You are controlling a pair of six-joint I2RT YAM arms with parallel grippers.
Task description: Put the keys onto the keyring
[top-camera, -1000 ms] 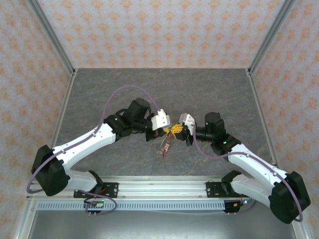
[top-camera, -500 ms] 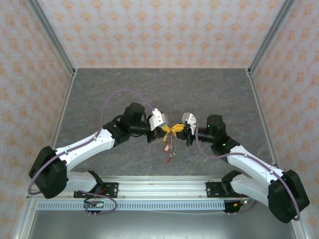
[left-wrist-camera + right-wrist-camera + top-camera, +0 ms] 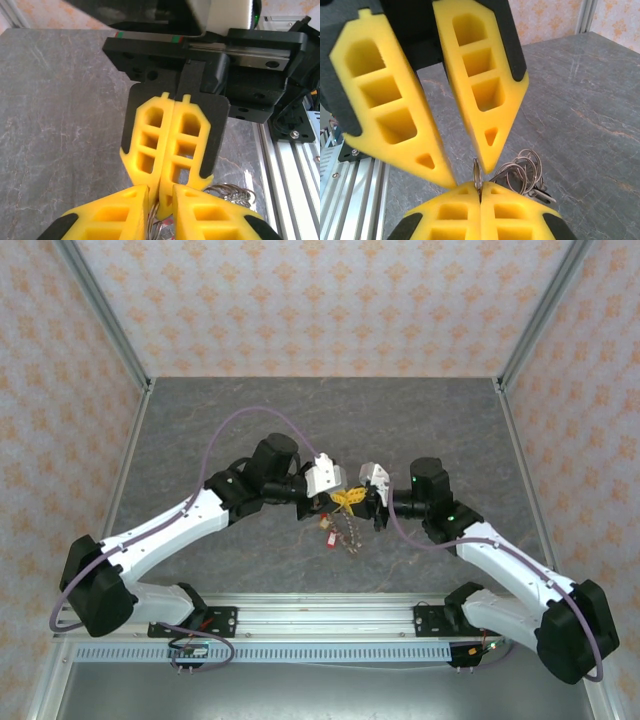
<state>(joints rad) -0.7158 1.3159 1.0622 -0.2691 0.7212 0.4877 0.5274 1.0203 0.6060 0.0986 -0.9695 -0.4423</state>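
Above the middle of the table my two grippers meet tip to tip. My right gripper (image 3: 353, 500) (image 3: 480, 186) is shut on the edge of a thin metal ring, the keyring (image 3: 477, 175), which stands up from between its pads. My left gripper (image 3: 337, 502) (image 3: 468, 176) (image 3: 160, 189) is open, one fingertip on either side of that ring. In the left wrist view the right gripper's shut fingers (image 3: 172, 145) reach into the gap. The keys (image 3: 331, 526) (image 3: 535, 190) hang below in a bunch of wire loops (image 3: 231, 193), with a red tag (image 3: 327, 523).
The grey stone-patterned table (image 3: 320, 430) is walled by patterned panels on three sides. An aluminium rail (image 3: 320, 620) carrying both arm bases runs along the near edge. The purple cable (image 3: 262, 418) loops above the left arm.
My left gripper's jaws have parted a little; the right stays shut. The hanging bunch of keys has swung up and hangs shorter under the grippers.
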